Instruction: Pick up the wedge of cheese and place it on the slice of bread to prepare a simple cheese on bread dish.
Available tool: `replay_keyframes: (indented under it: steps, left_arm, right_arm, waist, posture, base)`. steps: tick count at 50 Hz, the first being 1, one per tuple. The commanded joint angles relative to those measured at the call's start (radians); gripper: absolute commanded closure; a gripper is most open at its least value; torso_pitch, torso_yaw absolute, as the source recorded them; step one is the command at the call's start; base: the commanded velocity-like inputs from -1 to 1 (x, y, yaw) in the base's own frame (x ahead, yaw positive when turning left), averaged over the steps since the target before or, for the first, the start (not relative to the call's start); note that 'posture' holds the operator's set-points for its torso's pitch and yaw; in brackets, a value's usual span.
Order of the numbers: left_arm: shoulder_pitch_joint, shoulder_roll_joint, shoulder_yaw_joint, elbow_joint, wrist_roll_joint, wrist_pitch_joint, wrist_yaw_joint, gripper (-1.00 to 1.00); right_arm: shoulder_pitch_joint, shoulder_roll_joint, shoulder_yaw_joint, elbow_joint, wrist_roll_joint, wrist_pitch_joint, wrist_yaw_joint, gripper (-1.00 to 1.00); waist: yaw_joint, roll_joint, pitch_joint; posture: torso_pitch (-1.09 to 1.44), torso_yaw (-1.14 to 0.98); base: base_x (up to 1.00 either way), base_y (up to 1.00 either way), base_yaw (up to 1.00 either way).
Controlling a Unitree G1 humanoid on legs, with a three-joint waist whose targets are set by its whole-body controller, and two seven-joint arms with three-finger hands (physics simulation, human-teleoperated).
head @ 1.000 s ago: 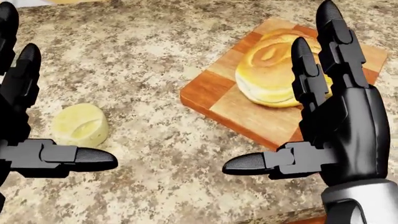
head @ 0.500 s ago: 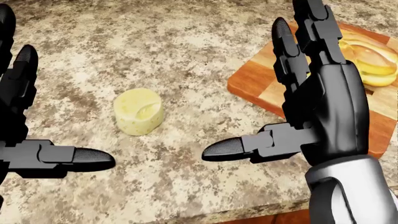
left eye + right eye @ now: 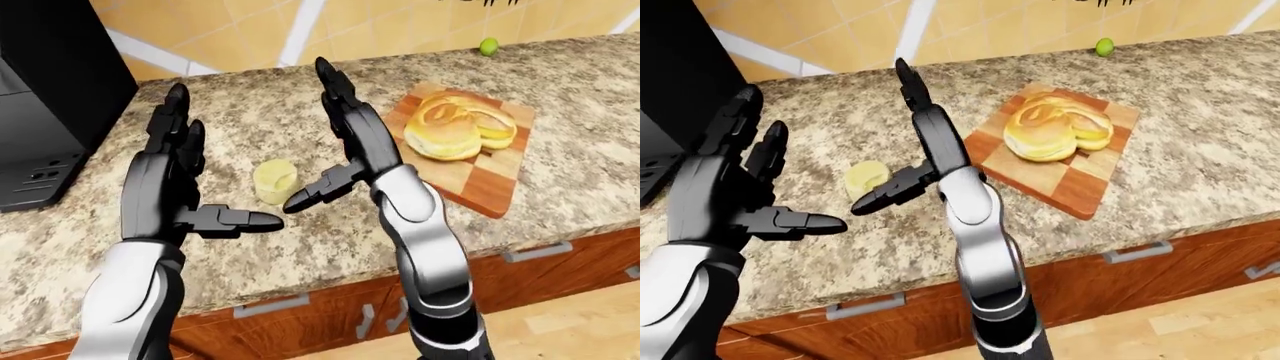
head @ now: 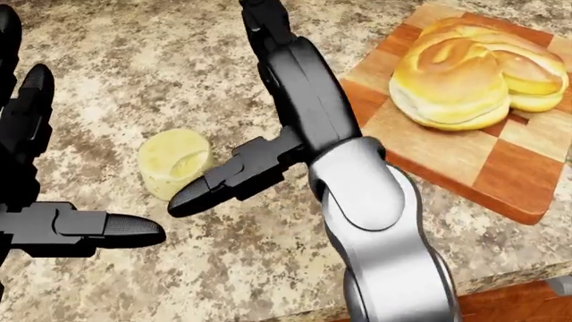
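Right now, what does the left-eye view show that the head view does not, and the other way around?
Only the left-eye view shows the black appliance at the left, the tiled wall, a small green fruit near the top right, and the cabinet fronts with handles below the counter. The head view adds nothing new; it only shows things closer, such as the ridges on the cheese. Both show the cheese lying on the counter between the open left hand and right hand, and the bread on the board.
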Motion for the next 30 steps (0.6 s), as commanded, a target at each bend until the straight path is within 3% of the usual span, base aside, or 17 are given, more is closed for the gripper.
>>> replay_keyframes:
  steps: [1, 10, 16, 26, 30]
  left_arm:
    - [-0.024, 0.011, 0.019, -0.042, -0.005, -0.011, 0.002, -1.0]
    - [-0.052, 0.032, 0.048, -0.073, -0.036, 0.037, 0.013, -1.0]
    - [-0.046, 0.036, 0.048, -0.071, -0.045, 0.029, 0.019, -1.0]
    - [-0.043, 0.043, 0.071, -0.082, -0.065, 0.038, 0.024, -1.0]
    - [-0.042, 0.046, 0.072, -0.084, -0.071, 0.039, 0.028, -1.0]
  right_arm:
    - [-0.05, 0.009, 0.006, -0.043, -0.051, -0.021, 0.03, -1.0]
    - [-0.017, 0.07, 0.077, -0.044, -0.232, -0.013, 0.179, -1.0]
    - [0.017, 0.109, 0.093, -0.009, -0.313, -0.042, 0.238, -1.0]
    - [0.059, 0.157, 0.112, 0.042, -0.346, -0.097, 0.251, -1.0]
    - [0.065, 0.156, 0.095, 0.08, -0.331, -0.127, 0.235, -1.0]
  waist:
    - [0.0, 0.005, -0.026]
    - [-0.002, 0.011, -0.026]
    - [-0.004, 0.014, -0.024]
    - [-0.009, 0.019, -0.017]
    - [-0.011, 0.021, -0.014]
  posture:
    - [0.0, 0.0]
    - [0.0, 0.0]
    - [0.0, 0.0]
    - [0.0, 0.0]
    - [0.0, 0.0]
  base:
    - [0.0, 0.0, 0.0]
    - [0.0, 0.0, 0.0]
    - [0.0, 0.0, 0.0]
    - [0.0, 0.0, 0.0]
    - [0.0, 0.0, 0.0]
